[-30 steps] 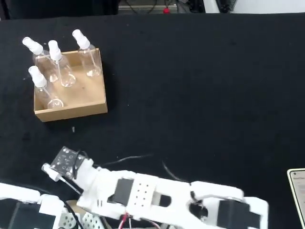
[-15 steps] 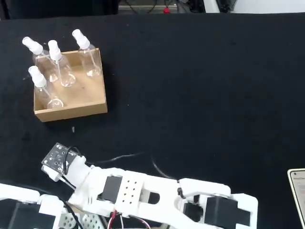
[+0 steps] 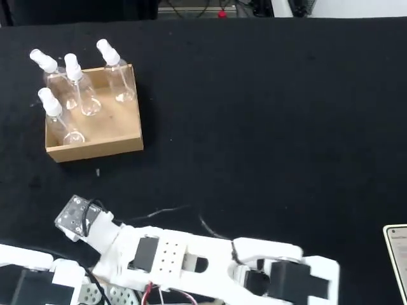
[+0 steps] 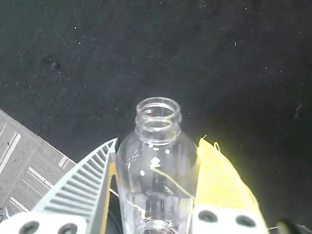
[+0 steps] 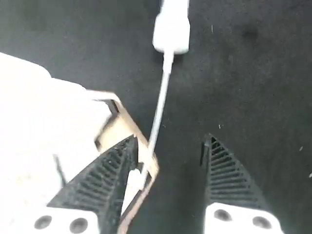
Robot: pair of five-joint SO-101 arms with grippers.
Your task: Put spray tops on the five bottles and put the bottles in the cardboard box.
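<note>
Clear plastic bottle (image 4: 156,161) with bare open neck gripped between left fingers (image 4: 83,190) above black worktop (image 4: 219,58), white spray top (image 5: 170,30) with its thin tube running between spread, empty right fingers (image 5: 229,180), four capped bottles (image 3: 81,95) upright in brown cardboard box (image 3: 95,150).

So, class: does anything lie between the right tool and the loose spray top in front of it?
Nothing visible does. The spray top lies on the black table ahead of the right tool, and its tube runs back between the open fingers.
</note>
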